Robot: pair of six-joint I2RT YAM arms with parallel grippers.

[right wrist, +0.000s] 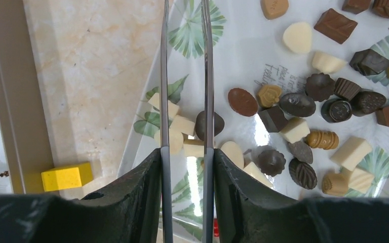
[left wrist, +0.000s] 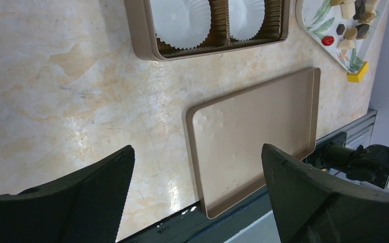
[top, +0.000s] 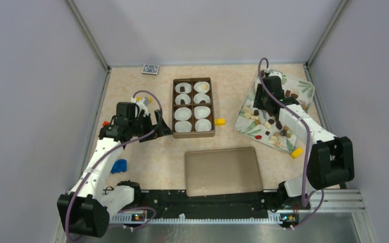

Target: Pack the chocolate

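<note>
The chocolate (right wrist: 242, 102), light and slippery, likely needed a gentle sideways pinch; the right tool (right wrist: 184, 50) hung slightly spread, empty.

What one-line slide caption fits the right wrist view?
Right gripper, open, poised over a leaf-print tray scattered with chocolates; a yellow block lies beside it.
</note>
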